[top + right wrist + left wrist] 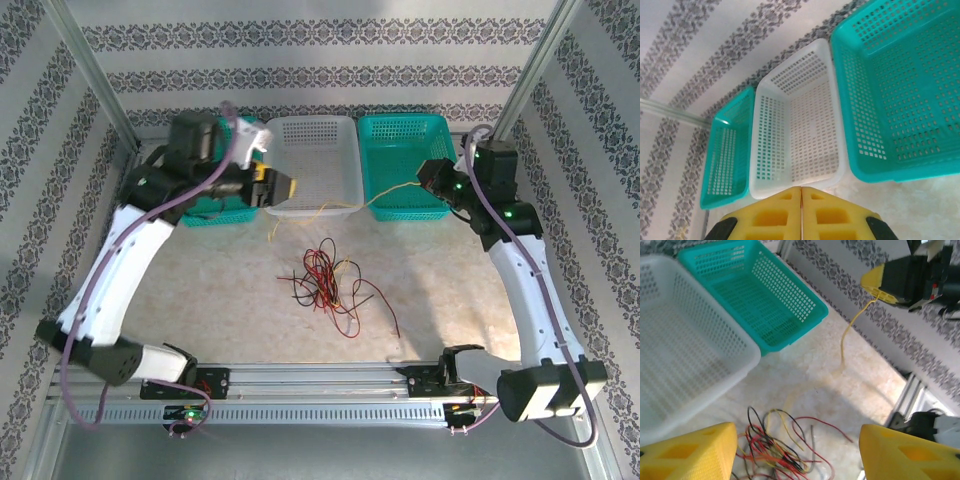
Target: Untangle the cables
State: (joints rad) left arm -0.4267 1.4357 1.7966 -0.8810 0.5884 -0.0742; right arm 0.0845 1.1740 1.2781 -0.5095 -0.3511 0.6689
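The cables [325, 280] lie as a loose red, black and yellow tangle on the table's middle; the left wrist view shows the tangle [775, 445] just below and between my fingers. One yellow cable [385, 195] stretches from the tangle's side up to my right gripper [428, 180], which is shut on its end in front of the right teal basket. The left wrist view shows that strand [845, 340] hanging from the right gripper [877, 285]. My left gripper [280, 187] hovers open by the white basket's front left corner, its fingers [690, 452] wide apart and holding nothing. The right fingers [801, 210] press together.
A white basket [310, 122] stands at the back centre, a teal basket [405, 118] to its right and another teal basket [215, 212] partly hidden under the left arm. Patterned walls and metal posts surround the table. A rail runs along the near edge [320, 385].
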